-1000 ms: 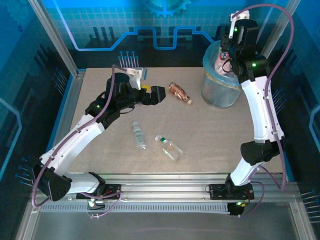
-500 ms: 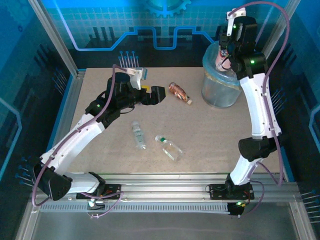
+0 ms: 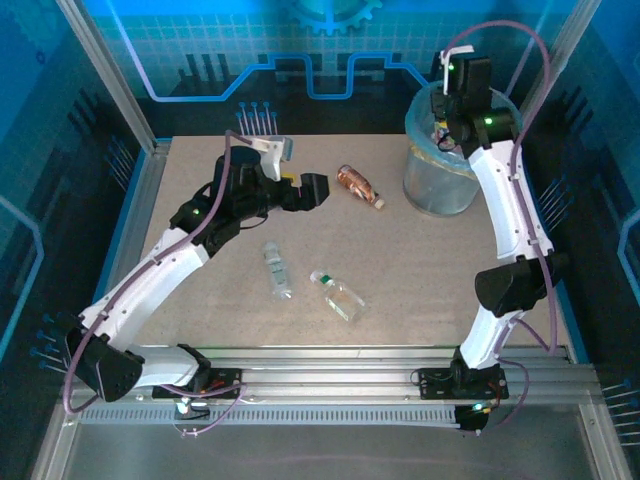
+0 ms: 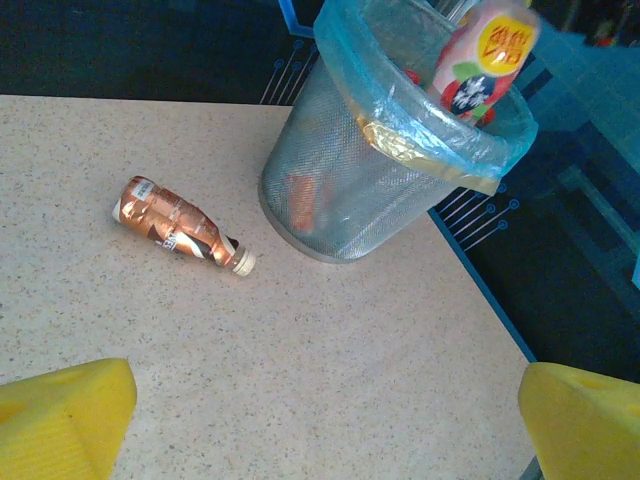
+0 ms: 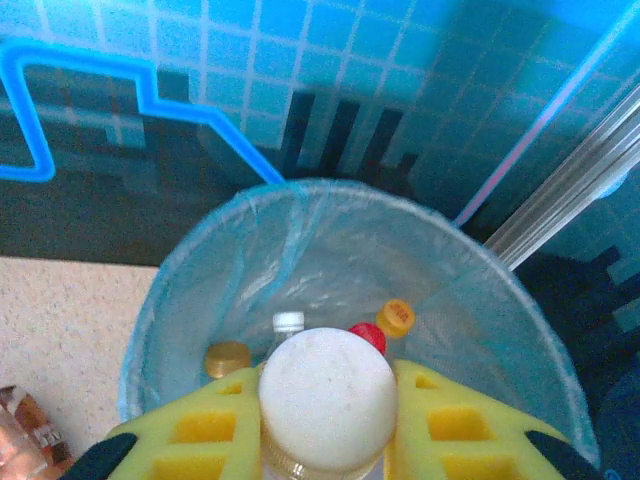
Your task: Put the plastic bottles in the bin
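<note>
Right gripper (image 3: 447,118) stands over the bin's (image 3: 440,188) mouth, its yellow fingers (image 5: 440,420) clamped on either side of a pink-labelled bottle (image 4: 480,60). From the right wrist view the bottle's white end (image 5: 327,385) sits between the pads, above the blue-lined interior. From the left wrist view the bottle is at rim level, its lower part inside the bin. Bottles already in the bin show as gold (image 5: 228,357), white (image 5: 288,321), red (image 5: 368,335) and orange (image 5: 396,317) caps. Left gripper (image 3: 312,188) hovers above the table (image 3: 420,270), fingers (image 4: 65,415) spread wide, holding nothing. A brown bottle (image 3: 358,184) lies on its side near the bin, not touching it. Two clear bottles (image 3: 277,270) (image 3: 338,295) lie near each other at mid-table, well apart from the bin.
</note>
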